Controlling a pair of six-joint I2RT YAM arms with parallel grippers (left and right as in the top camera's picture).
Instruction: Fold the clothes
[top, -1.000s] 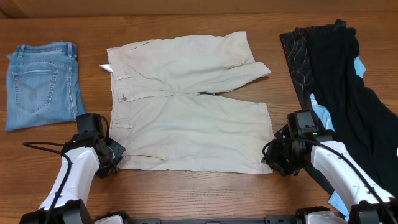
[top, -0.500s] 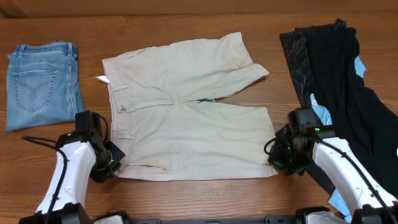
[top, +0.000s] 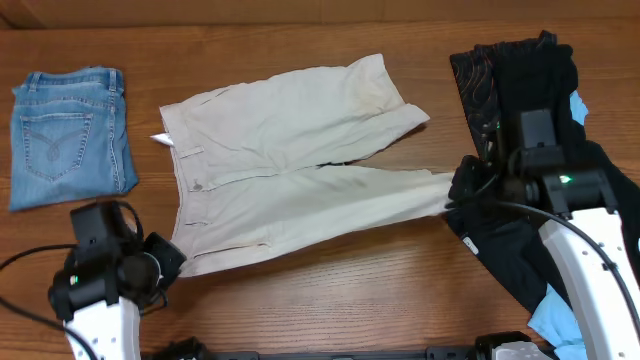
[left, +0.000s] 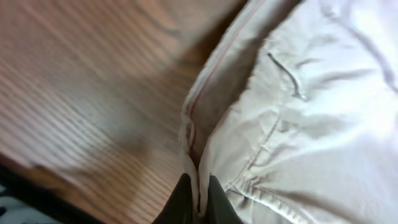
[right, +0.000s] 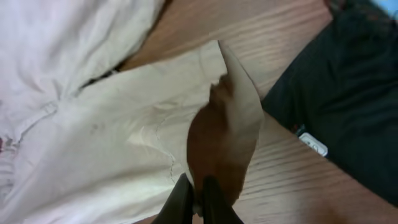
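- Currently both arms are raising the near edge of the cream shorts (top: 290, 150). A second ago the garment was lying flat on the wooden table (top: 330, 310) with both legs spread, and now the near leg is stretching into a narrower, slanted band.
- The right gripper (top: 458, 190) has been travelling away from the table's front edge, carrying the near leg's hem corner with it. The left gripper (top: 176, 262) is drawing back at the waistband end.
- This is likely showing the first fold getting under way, near leg over far leg, though nothing is folded yet.
- The left gripper is pinching the waistband corner. In the left wrist view the seamed edge is running down into its closed fingertips (left: 182, 200).
- The right gripper is pinching the hem corner, with cloth standing as a flap above its closed fingertips (right: 180, 202).
- The far leg is lying flat.
- Folded blue jeans (top: 65, 135) are sitting far left, and the right arm is reaching over the dark garments (top: 540, 110) piled at the right.
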